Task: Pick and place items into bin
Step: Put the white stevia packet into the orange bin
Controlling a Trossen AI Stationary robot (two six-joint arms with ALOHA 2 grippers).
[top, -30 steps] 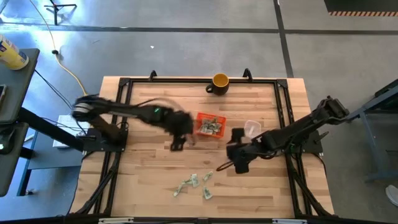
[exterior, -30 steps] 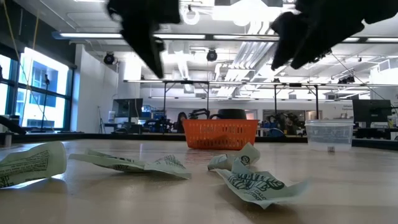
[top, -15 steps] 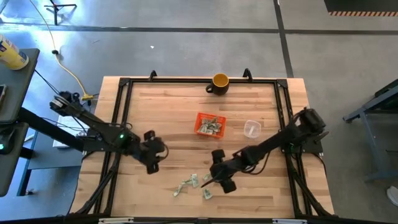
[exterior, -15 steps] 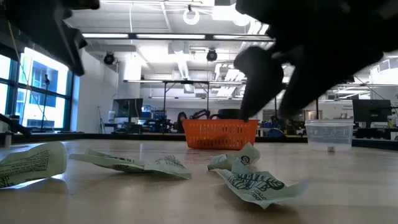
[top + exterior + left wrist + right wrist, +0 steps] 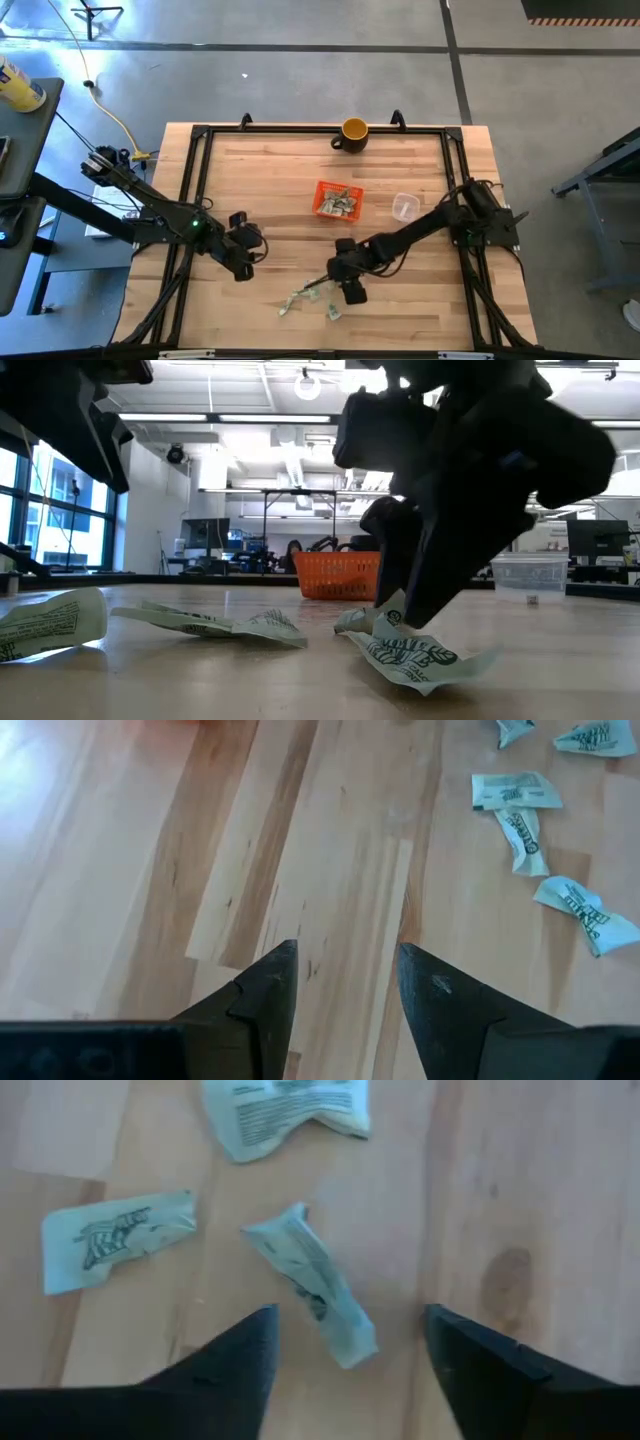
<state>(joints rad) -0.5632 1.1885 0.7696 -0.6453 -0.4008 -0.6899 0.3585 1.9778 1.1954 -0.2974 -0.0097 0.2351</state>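
Observation:
Several crumpled pale green-and-white wrappers (image 5: 300,296) lie flat on the wood near the table's near edge. More of them lie inside the orange basket (image 5: 337,200), which stands mid-table. My right gripper (image 5: 352,1316) is open and low over the table. Its fingers stand on either side of one wrapper (image 5: 312,1285) without touching it. The low view shows the same gripper (image 5: 415,585) just above that wrapper (image 5: 400,648). My left gripper (image 5: 347,948) is open above bare wood, left of the wrappers (image 5: 515,792) and of the basket.
A yellow-orange mug (image 5: 354,131) stands at the far edge. A clear plastic cup (image 5: 404,207) stands right of the basket. A black frame (image 5: 200,140) runs around the table top. Bare wood lies between the basket and the wrappers, and on the left part of the table.
My left gripper has drawn away from the basket's left side, toward the table's left and near edges. My right gripper has moved from beside the clear cup toward the near edge and down, and now hangs over the wrappers. The wrappers have not moved.

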